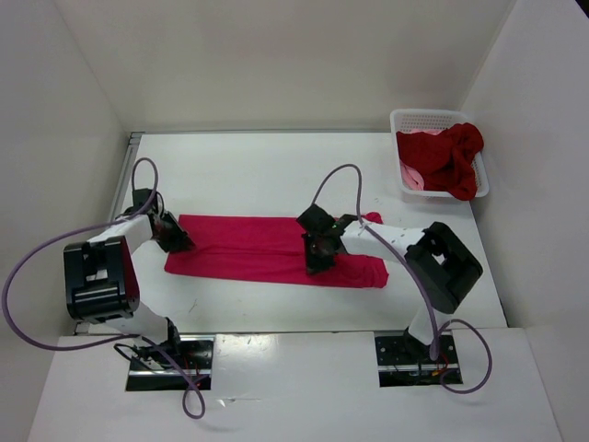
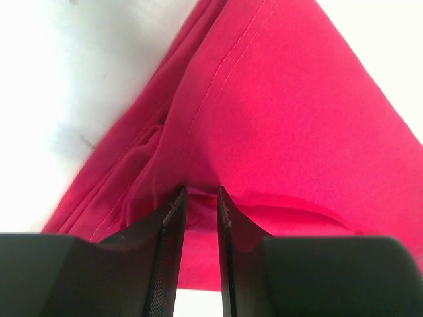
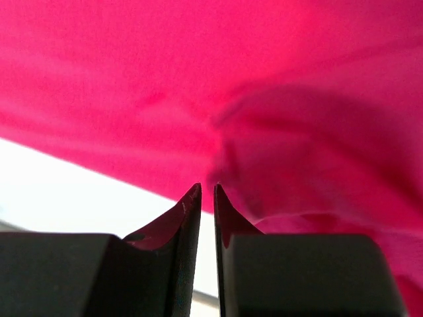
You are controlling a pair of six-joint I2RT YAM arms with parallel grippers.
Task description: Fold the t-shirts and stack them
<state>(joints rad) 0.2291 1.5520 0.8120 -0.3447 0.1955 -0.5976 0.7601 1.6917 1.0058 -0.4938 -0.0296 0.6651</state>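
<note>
You have the white plastic mesh basket at the far right corner of the flat white table; in it sits a crumpled dark red cloth t-shirt that spills over the rim, with a light salmon-pink cloth t-shirt showing at its left side; the bright magenta-pink cloth t-shirt lies well apart from the basket, near the middle of the table, folded into a long, smooth band running left to right; your left pincer sits at that band's left end, and in the left wrist view its dark fingers are drawn close with the tips of the left pincer a little apart over the magenta cloth and none of it nipped between them; your right pincer is down on the band right of its middle, near the front edge, and its wrist view shows the right pincer shut on nothing, its tips over the cloth's edge.
</note>
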